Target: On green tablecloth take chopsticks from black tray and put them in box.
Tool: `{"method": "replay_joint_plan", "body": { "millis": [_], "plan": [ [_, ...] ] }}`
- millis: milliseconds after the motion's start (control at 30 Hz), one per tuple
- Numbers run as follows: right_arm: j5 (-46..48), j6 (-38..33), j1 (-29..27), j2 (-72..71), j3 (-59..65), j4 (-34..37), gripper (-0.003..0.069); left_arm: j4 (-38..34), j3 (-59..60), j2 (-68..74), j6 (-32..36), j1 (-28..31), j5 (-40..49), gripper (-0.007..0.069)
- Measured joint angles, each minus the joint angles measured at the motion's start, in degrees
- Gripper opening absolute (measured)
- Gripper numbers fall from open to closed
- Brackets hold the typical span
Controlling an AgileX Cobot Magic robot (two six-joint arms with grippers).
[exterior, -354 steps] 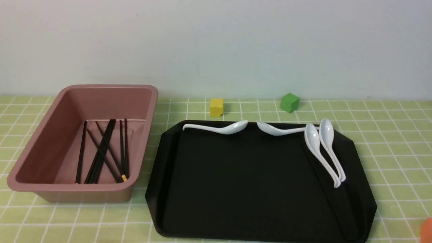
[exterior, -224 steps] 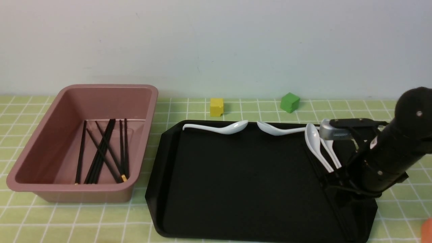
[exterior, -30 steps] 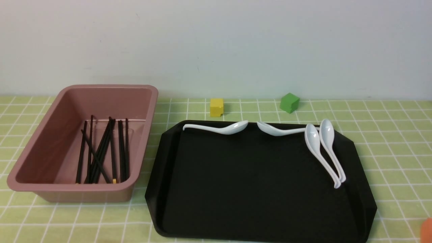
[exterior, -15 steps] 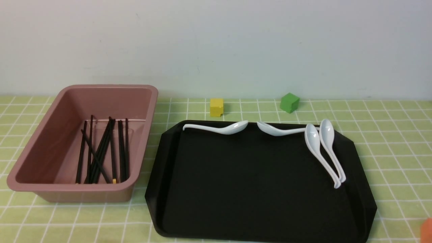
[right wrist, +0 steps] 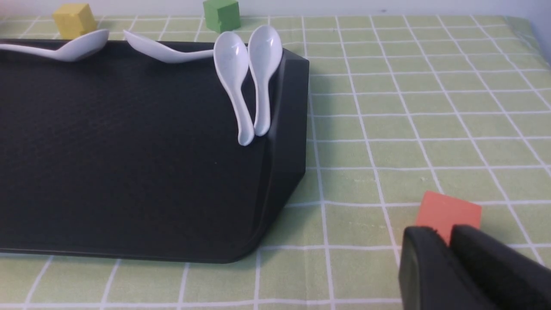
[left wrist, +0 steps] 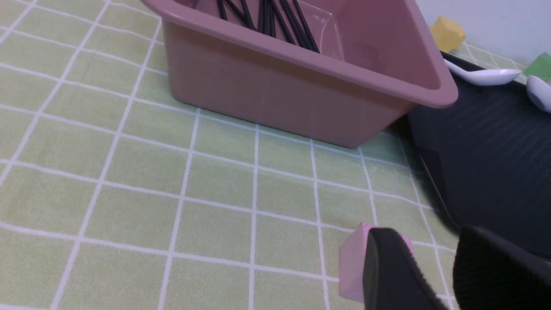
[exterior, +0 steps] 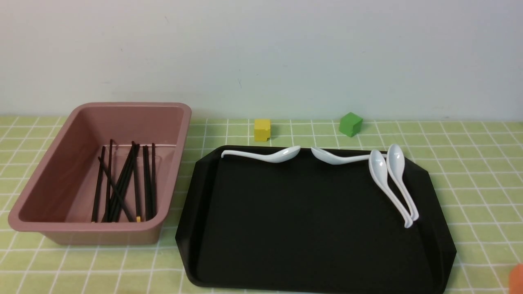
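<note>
Black fingertips of my right gripper (right wrist: 447,245) sit nearly together, holding nothing, beside an orange block (right wrist: 447,213); my left gripper (left wrist: 430,262) shows a wider gap, its tips cut off. The chopsticks (exterior: 122,183) lie inside the box (exterior: 49,171); the black tray (exterior: 310,220) carries only spoons (exterior: 394,179). I read no lettering.

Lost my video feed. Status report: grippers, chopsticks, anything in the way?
Both arms back off the tray; right gripper nearly closed, empty. Chopsticks all in the box; tray holds only spoons. Nothing in the way.
</note>
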Motion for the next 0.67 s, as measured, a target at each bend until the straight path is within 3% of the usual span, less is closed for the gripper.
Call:
{"method": "replay_joint_plan", "body": {
  "millis": [667],
  "plan": [
    [0.0, 0.0, 0.0, 0.0, 0.0, 0.0, 0.0128, 0.0, 0.0, 0.0, 0.0, 0.0, 0.0, 0.0238]
  ]
}}
